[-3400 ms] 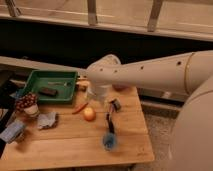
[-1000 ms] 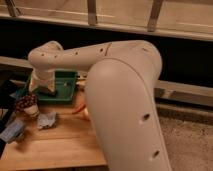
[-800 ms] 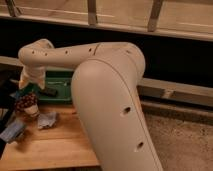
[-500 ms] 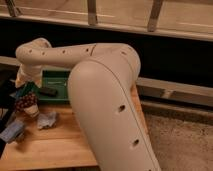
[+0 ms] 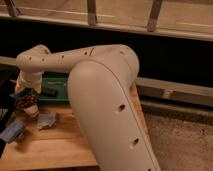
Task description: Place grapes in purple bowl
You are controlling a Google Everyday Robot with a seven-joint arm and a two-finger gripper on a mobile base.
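The arm (image 5: 100,75) enters from the front. Its large white elbow section covers the middle and right of the tabletop (image 5: 55,147). From there the forearm runs level toward the left edge, and the wrist then bends down at a slant.

The hand (image 5: 22,94) sits at the lower end of the wrist, near the back left corner of the tabletop. Its fingers are apart. The grapes (image 5: 26,102) lie directly beneath it, close to the left edge; contact cannot be confirmed.

- Front left corner: a blue cloth (image 5: 11,131).
- Just right of the grapes: a crumpled grey-blue wrapper (image 5: 47,120).
- Along the back edge: a green tray (image 5: 57,95) holding a small dark object (image 5: 48,91).

Bare wood runs along the front edge between the cloth and the arm.
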